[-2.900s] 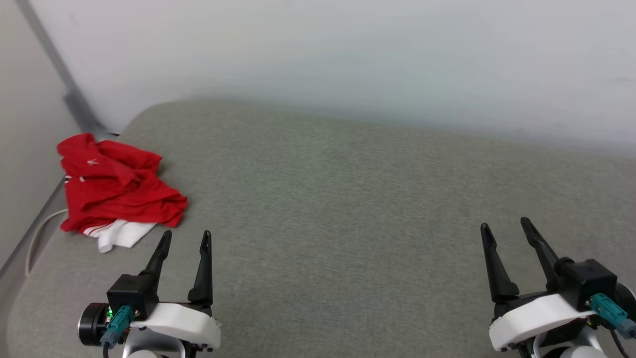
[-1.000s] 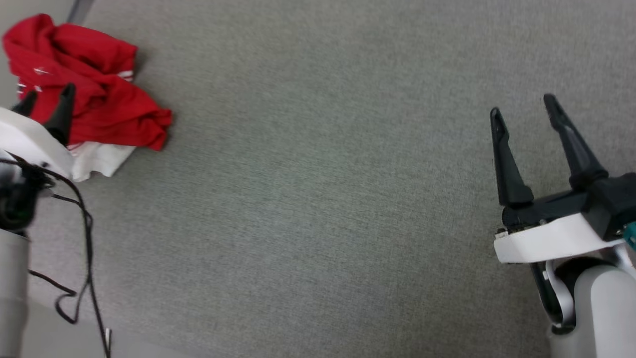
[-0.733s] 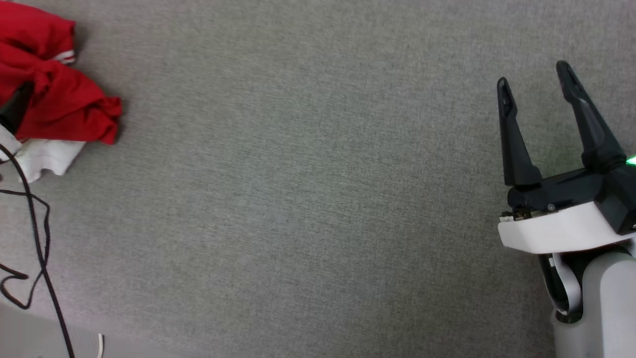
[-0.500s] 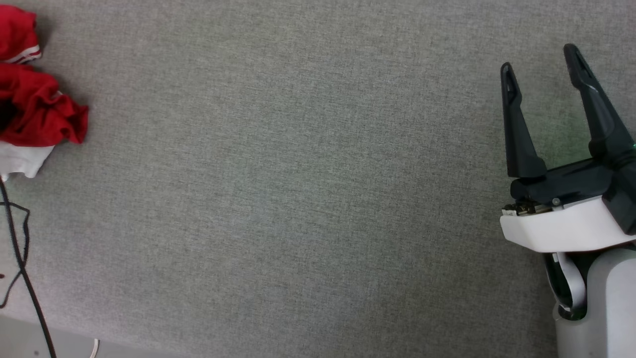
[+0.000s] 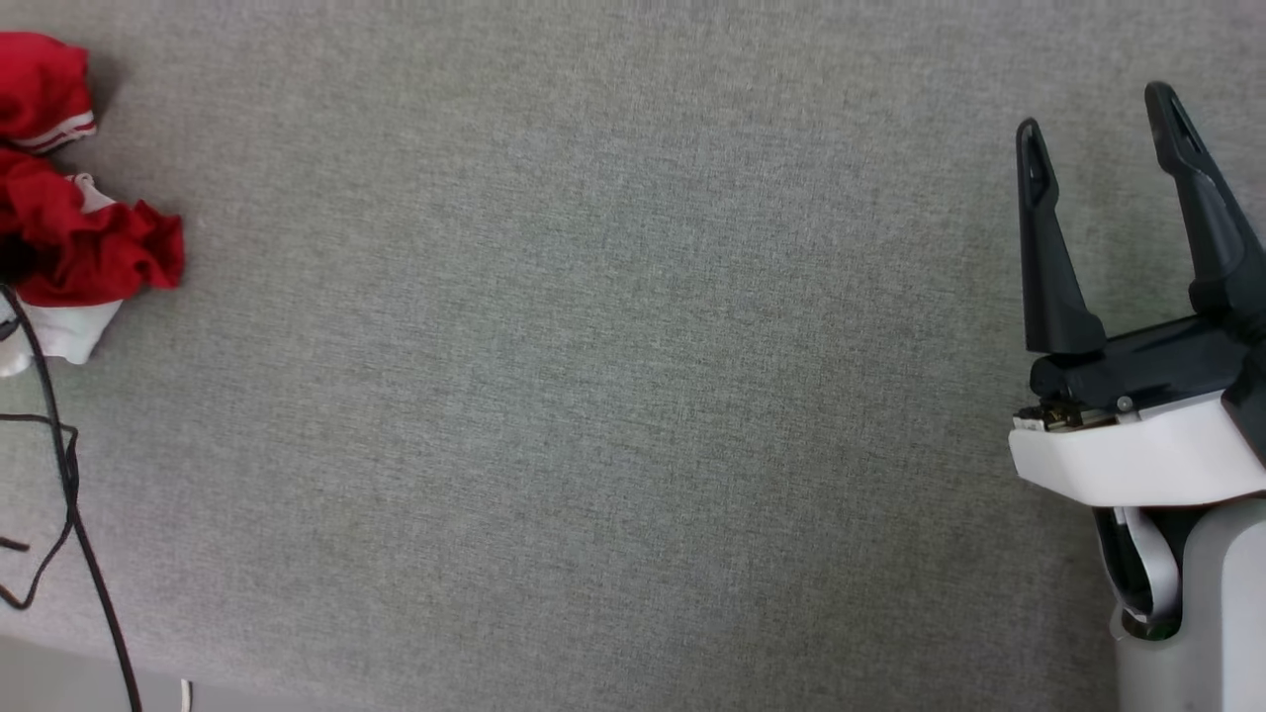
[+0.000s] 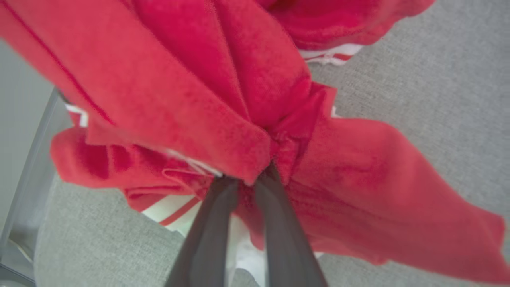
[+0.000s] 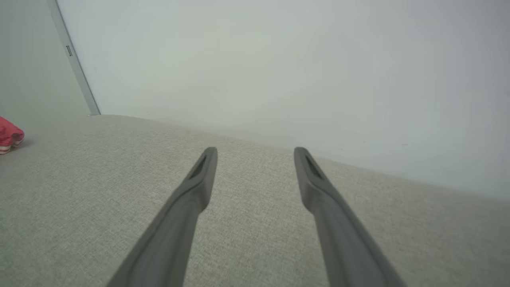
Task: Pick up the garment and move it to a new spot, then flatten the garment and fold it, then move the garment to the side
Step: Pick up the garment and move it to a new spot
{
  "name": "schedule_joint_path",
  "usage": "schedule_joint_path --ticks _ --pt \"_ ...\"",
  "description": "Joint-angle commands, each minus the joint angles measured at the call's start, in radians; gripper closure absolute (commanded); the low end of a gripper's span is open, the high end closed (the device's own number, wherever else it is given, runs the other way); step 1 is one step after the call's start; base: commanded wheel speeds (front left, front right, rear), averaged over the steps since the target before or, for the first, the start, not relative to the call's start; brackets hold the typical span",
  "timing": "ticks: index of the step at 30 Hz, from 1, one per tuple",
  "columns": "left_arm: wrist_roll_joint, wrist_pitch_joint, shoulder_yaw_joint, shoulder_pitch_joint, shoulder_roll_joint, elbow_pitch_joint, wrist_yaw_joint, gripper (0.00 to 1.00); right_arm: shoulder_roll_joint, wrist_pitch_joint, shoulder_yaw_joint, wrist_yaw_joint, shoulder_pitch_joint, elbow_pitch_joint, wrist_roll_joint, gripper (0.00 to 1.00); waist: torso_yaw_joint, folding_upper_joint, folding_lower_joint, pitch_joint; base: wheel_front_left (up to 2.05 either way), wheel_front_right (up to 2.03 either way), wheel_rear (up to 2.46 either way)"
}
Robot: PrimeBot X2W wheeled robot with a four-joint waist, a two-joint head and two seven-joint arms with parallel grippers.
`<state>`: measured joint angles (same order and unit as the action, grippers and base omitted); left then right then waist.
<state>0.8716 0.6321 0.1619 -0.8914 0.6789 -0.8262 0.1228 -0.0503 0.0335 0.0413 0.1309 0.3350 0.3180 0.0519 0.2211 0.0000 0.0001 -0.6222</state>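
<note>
Nearest me in the head view, a black cable (image 5: 69, 494) hangs in loops over the left edge of the grey woven surface (image 5: 593, 396). My right gripper (image 5: 1095, 111) hovers over the right side of this surface, fingers spread wide with nothing between them. Along my left wrist view, the left gripper (image 6: 253, 179) has its two fingers pinched together on a fold of the garment (image 6: 199, 99). The garment is a red bunch with white striped trim at the surface's far left corner. Beyond the surface, the right wrist view shows a plain pale wall (image 7: 279, 59) and a grey upright strip (image 7: 77, 71) in the corner.

Since 2.9 s ago my head camera has tipped down. The left gripper, open beside the garment then, has reached it and closed, and the cloth is gathered tighter. The right gripper's fingers remain apart.
</note>
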Motion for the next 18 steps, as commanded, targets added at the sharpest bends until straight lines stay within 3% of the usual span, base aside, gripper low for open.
schedule_joint_path --ticks 1,9,18 --pt "-0.01 -0.016 0.012 0.007 -0.016 -0.005 -0.001 1.0 0.0 0.008 -0.004 0.0 -0.012 -0.006 -0.005 0.0 0.0 0.0 -0.0001 0.023 0.0 0.0 0.0" --pt "-0.109 -0.278 0.042 0.001 -0.025 0.009 -0.004 1.0 0.0 0.038 -0.037 0.0 -0.067 -0.057 -0.053 0.0 -0.001 0.0 -0.0001 0.153 0.0 0.0 0.0" --pt "-0.195 -0.584 0.077 0.046 -0.118 0.033 -0.045 1.0 0.0 0.066 -0.066 0.0 -0.133 -0.112 -0.11 0.0 -0.015 0.0 -0.0001 0.303 0.0 0.0 0.0"
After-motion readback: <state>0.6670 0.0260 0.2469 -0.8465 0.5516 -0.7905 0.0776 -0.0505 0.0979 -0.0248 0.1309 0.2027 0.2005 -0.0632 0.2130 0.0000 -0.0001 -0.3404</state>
